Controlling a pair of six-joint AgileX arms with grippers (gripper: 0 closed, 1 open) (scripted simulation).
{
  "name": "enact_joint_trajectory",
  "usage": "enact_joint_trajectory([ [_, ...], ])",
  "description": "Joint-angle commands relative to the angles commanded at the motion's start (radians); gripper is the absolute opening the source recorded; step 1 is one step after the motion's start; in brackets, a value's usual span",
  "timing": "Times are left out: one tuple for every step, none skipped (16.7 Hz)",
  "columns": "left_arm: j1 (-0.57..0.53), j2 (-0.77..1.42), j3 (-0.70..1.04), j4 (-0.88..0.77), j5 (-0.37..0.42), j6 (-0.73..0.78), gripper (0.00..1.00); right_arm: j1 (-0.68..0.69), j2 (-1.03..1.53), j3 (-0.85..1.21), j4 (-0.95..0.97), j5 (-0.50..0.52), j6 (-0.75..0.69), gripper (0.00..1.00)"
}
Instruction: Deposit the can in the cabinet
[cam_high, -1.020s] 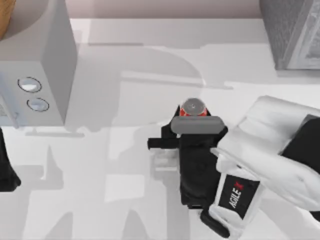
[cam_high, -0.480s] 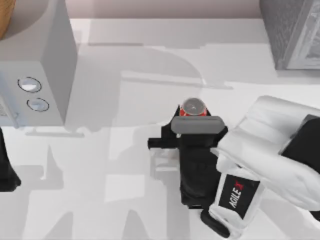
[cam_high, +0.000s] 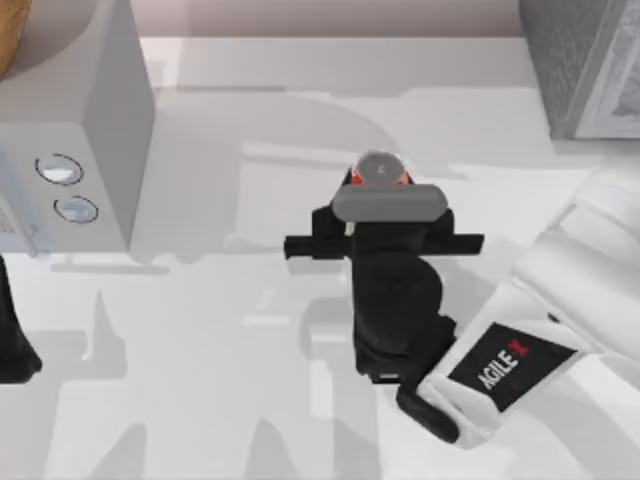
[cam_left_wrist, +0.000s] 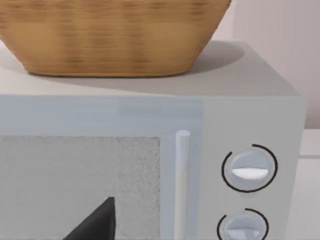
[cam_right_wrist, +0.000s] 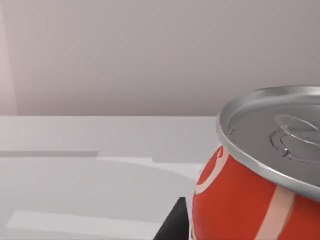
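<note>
white table (cam_high: 250, 400), microwave (cam_high: 90, 150), cabinet (cam_high: 575, 60)
</note>
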Motion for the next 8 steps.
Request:
enact_joint_trajectory([
  [0.0, 0.0, 0.0, 0.0, 0.0, 0.0, 1.0, 0.0, -0.053, -0.003, -0.049, 0.0, 0.001, 0.0],
  [0.0, 0.0, 0.0, 0.0, 0.0, 0.0, 1.0, -0.001, -0.107, -0.007, -0.1, 0.0, 0.001, 0.0],
  [0.0, 0.0, 0.0, 0.0, 0.0, 0.0, 1.0, -0.002, -0.16, -0.01, -0.15, 0.001, 0.002, 0.0],
  [0.0, 0.0, 0.0, 0.0, 0.0, 0.0, 1.0, -0.003, -0.21, -0.014, -0.199, 0.002, 0.003, 0.0],
  [0.0, 0.0, 0.0, 0.0, 0.0, 0.0, 1.0, -0.003, -0.256, -0.016, -0.243, 0.002, 0.005, 0.0],
  [0.0, 0.0, 0.0, 0.0, 0.0, 0.0, 1.0, -0.003, -0.296, -0.018, -0.281, 0.002, 0.006, 0.0],
  [0.0, 0.0, 0.0, 0.0, 0.0, 0.0, 1.0, -0.003, -0.326, -0.02, -0.312, 0.003, 0.006, 0.0],
  [0.0, 0.0, 0.0, 0.0, 0.0, 0.0, 1.0, -0.003, -0.347, -0.021, -0.332, 0.003, 0.007, 0.0],
])
